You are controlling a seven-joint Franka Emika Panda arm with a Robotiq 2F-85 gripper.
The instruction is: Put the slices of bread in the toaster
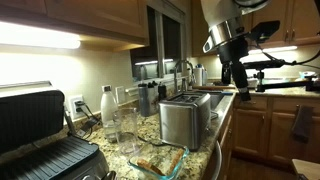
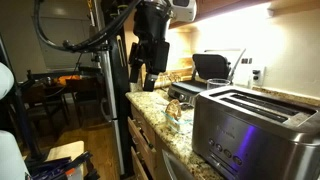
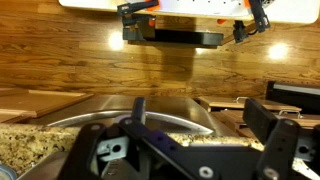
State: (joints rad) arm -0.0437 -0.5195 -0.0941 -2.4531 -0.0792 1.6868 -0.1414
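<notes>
Approach step: black Robotiq gripper [image 1: 238, 78], fingers apart & empty, hangs over the granite table [image 1: 218, 122] edge; nxt must descend to the thin tan bread slices [image 1: 160, 157] near the boxy brushed-steel toaster [image 1: 183, 118].

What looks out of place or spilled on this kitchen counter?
Nothing stands out. The toaster stands upright, the slices of bread lie together in front of it, and the black grill simply sits with its lid up. The gripper hangs open and empty in the air.
</notes>
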